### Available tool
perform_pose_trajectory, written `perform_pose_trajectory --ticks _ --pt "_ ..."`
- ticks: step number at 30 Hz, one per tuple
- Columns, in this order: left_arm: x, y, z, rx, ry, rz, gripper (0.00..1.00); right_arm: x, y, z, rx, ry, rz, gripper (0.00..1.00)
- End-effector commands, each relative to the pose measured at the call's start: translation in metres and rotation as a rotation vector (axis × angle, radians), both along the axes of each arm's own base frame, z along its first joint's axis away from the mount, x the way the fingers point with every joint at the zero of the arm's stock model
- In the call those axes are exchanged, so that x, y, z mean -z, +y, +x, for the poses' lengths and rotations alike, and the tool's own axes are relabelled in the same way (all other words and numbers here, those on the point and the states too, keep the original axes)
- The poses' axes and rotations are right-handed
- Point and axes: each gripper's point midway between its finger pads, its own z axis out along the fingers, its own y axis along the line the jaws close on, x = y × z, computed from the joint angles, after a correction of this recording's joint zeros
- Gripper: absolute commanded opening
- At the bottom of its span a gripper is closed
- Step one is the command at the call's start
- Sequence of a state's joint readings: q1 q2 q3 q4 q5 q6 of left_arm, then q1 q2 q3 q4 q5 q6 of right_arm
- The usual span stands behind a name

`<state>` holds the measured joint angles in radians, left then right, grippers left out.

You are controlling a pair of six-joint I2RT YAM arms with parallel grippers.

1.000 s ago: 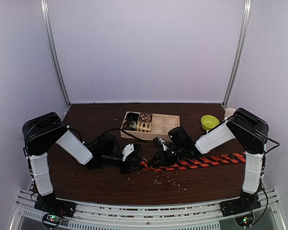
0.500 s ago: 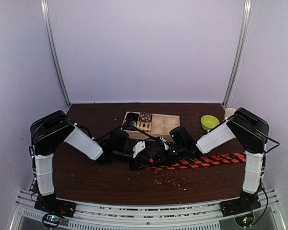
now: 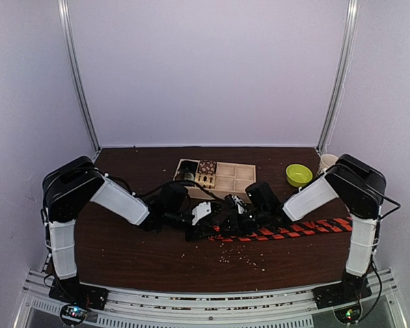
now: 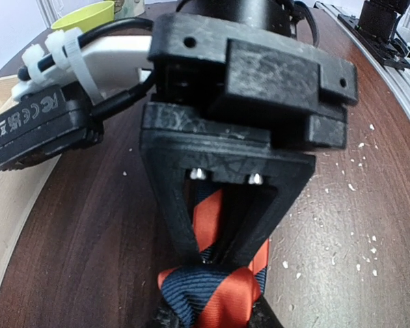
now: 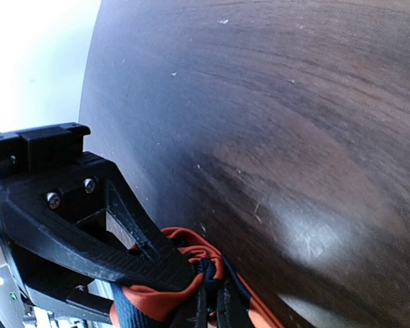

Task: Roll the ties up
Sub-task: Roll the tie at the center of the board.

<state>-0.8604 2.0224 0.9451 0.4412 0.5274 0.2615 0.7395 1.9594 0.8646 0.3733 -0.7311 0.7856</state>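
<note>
Fingers of the right gripper: tips pinched together on a flat stretch of the tie, just behind its folded end.
Fingers of the left gripper: narrow, clamped on the bunched orange-and-dark fold at that same end, so the 2 grippers meet almost tip to tip.
Table: dark wood, smooth; cloth should slide on it easily.
Tie, place: its free length lies flat on the table, running from the grippers at the middle toward the right arm's base.
Tie, handling: probably light, limp and slick; a turn would likely spring loose unless pinched.
Tie, hold: best taken at the folded end, across its full width, with the other gripper pressing the flat stretch just beside it.
Tray: wooden, behind the grippers, apart from the tie.
Crumbs: scattered near the tie.
</note>
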Motion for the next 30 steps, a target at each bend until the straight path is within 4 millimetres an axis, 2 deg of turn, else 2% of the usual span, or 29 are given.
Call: perform_pose_trajectory --ticks 1,6,8,12,17,23,30 --pt "0.081 0.041 -0.023 -0.03 0.122 0.287 0.25 -0.005 -0.017 0.0 0.048 0.021 -0.005 0.13" --pt "0.086 0.044 -0.025 -0.016 0.127 0.321 0.24 -0.021 -0.028 0.008 0.077 0.022 0.035 0.2" --pt "0.088 0.045 -0.025 -0.013 0.13 0.331 0.24 -0.028 -0.029 0.008 0.078 0.013 0.044 0.27" --pt "0.09 0.044 -0.026 -0.009 0.135 0.338 0.24 -0.042 -0.023 0.006 0.073 0.018 0.086 0.37" --pt "0.09 0.045 -0.026 -0.006 0.135 0.342 0.26 -0.044 -0.011 0.003 0.048 0.029 0.098 0.39" --pt "0.089 0.045 -0.025 -0.007 0.132 0.345 0.28 -0.026 -0.003 0.003 0.03 0.046 0.05 0.32" --pt "0.088 0.044 -0.024 -0.012 0.132 0.335 0.32 -0.011 -0.01 -0.003 0.021 0.053 -0.004 0.0"
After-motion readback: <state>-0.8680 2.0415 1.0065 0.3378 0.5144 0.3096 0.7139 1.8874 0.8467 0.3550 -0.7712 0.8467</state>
